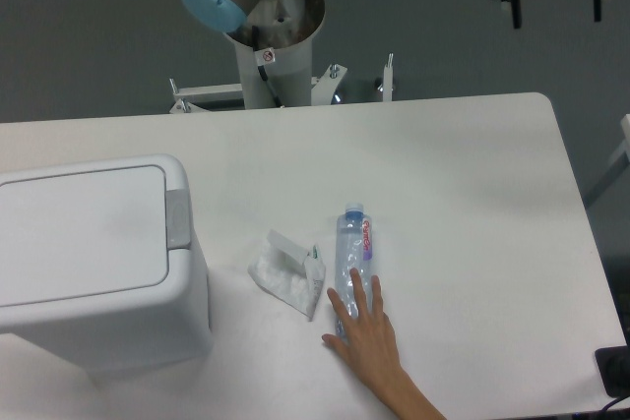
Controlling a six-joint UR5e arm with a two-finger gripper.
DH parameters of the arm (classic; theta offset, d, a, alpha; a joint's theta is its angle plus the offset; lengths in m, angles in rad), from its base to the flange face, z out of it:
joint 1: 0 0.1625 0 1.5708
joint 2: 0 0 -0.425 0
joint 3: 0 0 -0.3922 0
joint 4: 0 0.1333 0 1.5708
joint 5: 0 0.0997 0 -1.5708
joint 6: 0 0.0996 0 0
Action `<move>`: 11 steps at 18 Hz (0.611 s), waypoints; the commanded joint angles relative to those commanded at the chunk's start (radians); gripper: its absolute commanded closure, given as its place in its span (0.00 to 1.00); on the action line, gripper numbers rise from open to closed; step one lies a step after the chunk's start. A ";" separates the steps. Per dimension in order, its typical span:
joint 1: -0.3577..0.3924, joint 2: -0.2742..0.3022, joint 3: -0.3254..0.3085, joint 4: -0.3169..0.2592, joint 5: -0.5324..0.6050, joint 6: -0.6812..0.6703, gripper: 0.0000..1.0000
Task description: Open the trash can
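While my gripper [556,9] hangs wide and empty, the trash can [94,263] stays lidded; next I press its grey push-tab [178,217].

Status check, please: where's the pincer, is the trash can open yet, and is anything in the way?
Pincer high at far right, open, holding nothing. Trash can at near left, lid shut. Person's hand resting on bottle mid-table, crumpled paper beside it.

A robot lab — arm pedestal [264,56] bolted behind white table [453,174]
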 joint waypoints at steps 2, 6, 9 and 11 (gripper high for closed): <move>0.000 -0.003 0.002 0.000 -0.002 -0.002 0.00; -0.012 -0.006 0.018 -0.002 -0.003 -0.144 0.00; -0.038 -0.009 0.012 -0.002 0.003 -0.192 0.00; -0.063 -0.012 0.011 -0.002 -0.005 -0.254 0.00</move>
